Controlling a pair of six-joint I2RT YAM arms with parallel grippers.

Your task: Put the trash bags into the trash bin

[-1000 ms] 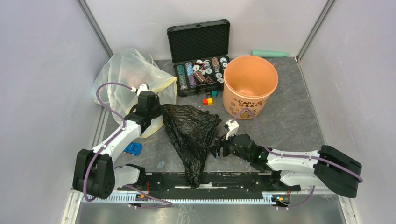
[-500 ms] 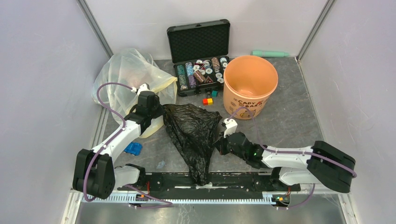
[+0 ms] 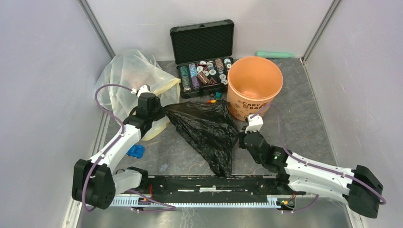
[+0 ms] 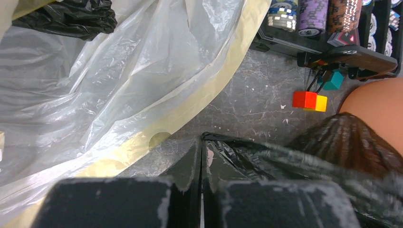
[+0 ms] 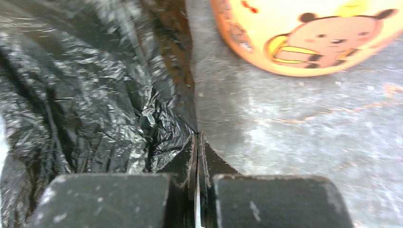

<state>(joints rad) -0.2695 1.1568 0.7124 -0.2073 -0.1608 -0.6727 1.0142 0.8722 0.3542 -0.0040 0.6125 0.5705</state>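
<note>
The black crinkled trash bag (image 3: 206,130) hangs spread between my two grippers, just left of the peach-orange trash bin (image 3: 254,85). My left gripper (image 3: 161,113) is shut on the bag's left corner; in the left wrist view the plastic (image 4: 294,161) runs out from the closed left gripper (image 4: 201,142). My right gripper (image 3: 240,137) is shut on the bag's right edge, in front of the bin. In the right wrist view the bag (image 5: 85,95) lies left of the closed right gripper (image 5: 197,140), and the bin's printed side (image 5: 309,33) is ahead to the right.
A big clear yellowish bag (image 3: 128,76) lies at the back left, beside my left arm. An open black case of chips (image 3: 202,47) stands behind the bag. Small coloured cubes (image 4: 310,100) sit by the case. A blue piece (image 3: 136,151) lies near the left arm.
My right gripper has shut on the bag's right edge and moved right and away, towards the bin, pulling the bag with it. The left gripper has shifted slightly away, still holding its corner.
</note>
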